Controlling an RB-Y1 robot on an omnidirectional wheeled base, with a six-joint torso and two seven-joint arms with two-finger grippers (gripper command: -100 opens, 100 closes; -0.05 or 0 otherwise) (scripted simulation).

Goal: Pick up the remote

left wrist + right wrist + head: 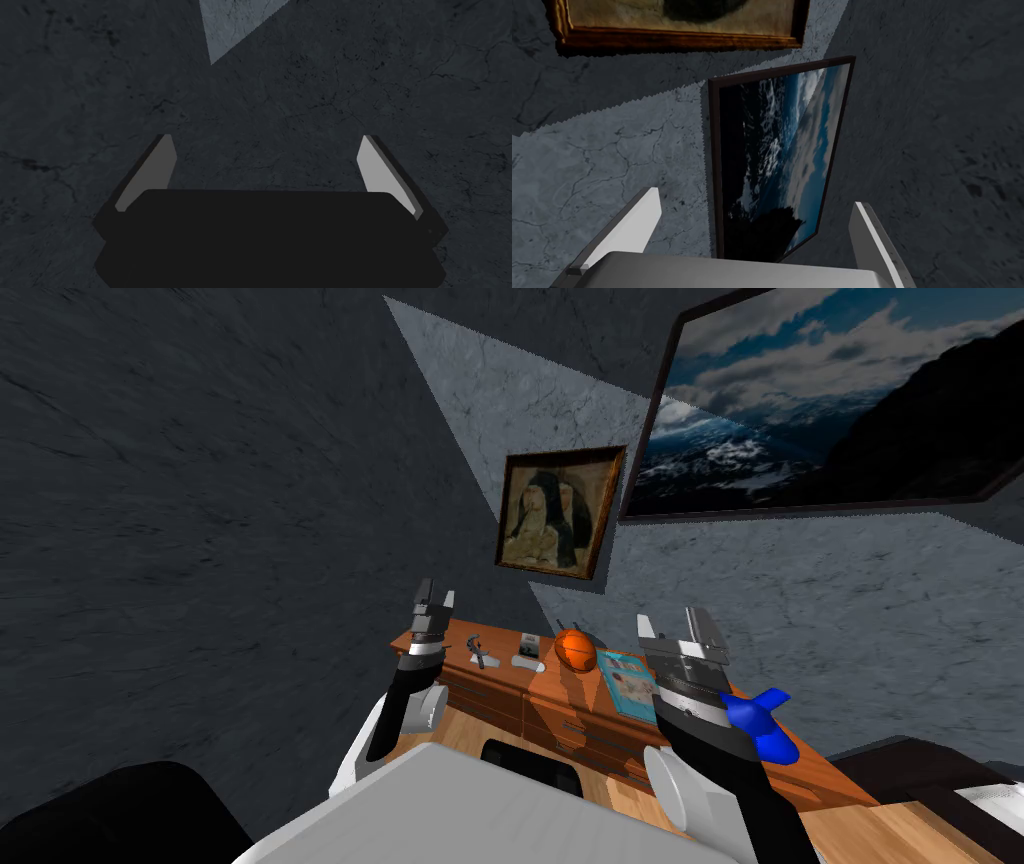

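Observation:
A long wooden sideboard (500,693) stands against the wall ahead of me. On its top lies a small flat light grey piece (527,663) that looks like the remote, with a small grey and dark box (528,642) just behind it. My left gripper (437,594) is raised over the sideboard's left end, left of that piece and apart from it, open and holding nothing (266,137). My right gripper (671,618) hangs open and holds nothing over the sideboard's right half (757,199), pointing up at the wall.
Also on the sideboard are a dark curved object (478,650), an orange ball (575,649), a pale blue book (630,684) and a blue toy plane (762,724). Two framed pictures (550,510) hang above. Wooden floor (470,728) lies in front.

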